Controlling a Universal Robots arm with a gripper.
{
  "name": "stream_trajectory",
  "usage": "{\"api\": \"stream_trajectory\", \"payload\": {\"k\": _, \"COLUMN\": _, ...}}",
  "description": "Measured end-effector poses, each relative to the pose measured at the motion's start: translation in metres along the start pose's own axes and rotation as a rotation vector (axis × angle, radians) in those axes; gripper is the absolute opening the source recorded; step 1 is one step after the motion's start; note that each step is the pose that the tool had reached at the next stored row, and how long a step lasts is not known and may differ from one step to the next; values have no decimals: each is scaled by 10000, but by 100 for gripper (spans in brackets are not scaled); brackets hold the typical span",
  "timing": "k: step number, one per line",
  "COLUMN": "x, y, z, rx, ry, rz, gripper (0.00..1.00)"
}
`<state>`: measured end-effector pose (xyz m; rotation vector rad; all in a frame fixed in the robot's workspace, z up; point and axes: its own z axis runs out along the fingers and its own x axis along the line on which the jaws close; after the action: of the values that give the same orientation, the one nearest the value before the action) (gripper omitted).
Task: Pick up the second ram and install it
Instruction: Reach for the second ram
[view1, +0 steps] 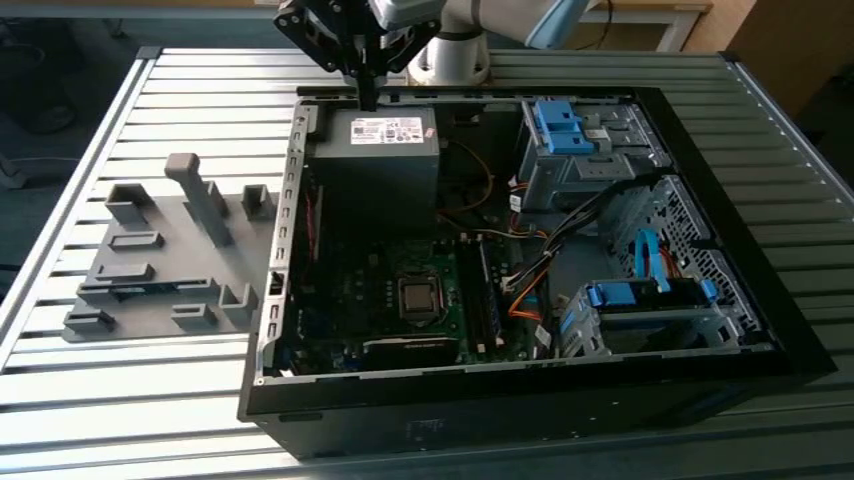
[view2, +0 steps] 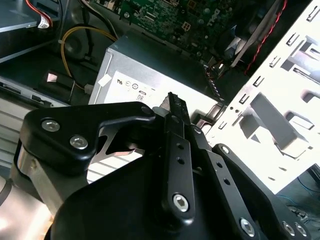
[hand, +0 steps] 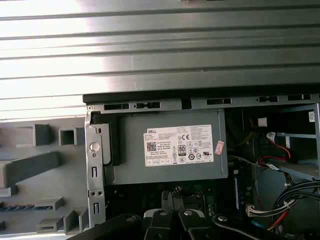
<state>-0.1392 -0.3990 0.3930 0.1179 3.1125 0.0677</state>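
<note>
End effector, closed, hovers above power supply.

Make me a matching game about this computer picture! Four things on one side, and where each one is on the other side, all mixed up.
Things:
1. grey metal power supply box with a white label
2. grey plastic holder tray with upright posts
3. blue plastic drive bracket
4. black end effector

Places:
A. on the slatted metal table, outside the black computer case
B. inside the case, toward the exterior view's right
C. above the power supply box
D. inside the case, far corner, exterior view's left

Pairs: 1-D, 2-A, 3-B, 4-C.
</note>
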Motion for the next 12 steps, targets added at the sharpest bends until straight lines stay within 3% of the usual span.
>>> {"api": "stream_trajectory", "payload": {"k": 12, "x": 97, "y": -7, "z": 1, "rx": 0, "ry": 0, "rz": 1, "gripper": 11}}
